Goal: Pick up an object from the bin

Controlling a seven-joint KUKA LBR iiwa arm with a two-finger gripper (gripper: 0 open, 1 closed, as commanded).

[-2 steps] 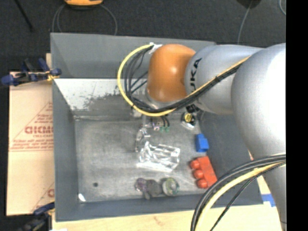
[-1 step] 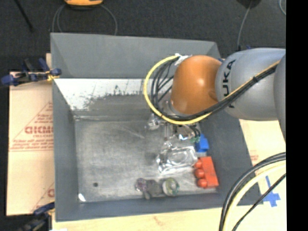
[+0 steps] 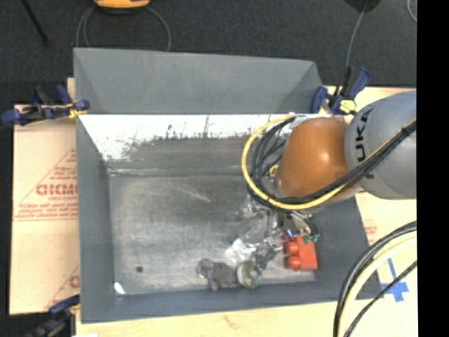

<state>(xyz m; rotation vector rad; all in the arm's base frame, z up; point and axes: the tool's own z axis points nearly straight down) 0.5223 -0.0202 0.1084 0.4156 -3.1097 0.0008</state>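
Observation:
My gripper (image 3: 267,227) hangs under the arm's orange cover, low over the front right part of the bin. Just right of it a red blocky thing (image 3: 302,254) lies on the bin floor. A clear, shiny crumpled thing (image 3: 242,247) sits directly under and left of the gripper. In front of that lie a round greenish ring-like thing (image 3: 249,276) and a grey-purple lump (image 3: 216,274). Whether the gripper touches any of them is hidden by its own body.
A small white scrap (image 3: 119,287) lies in the front left corner and a dark speck (image 3: 139,269) near it. The arm, its orange cover and its cables fill the bin's right side. The left and middle floor is bare grey metal.

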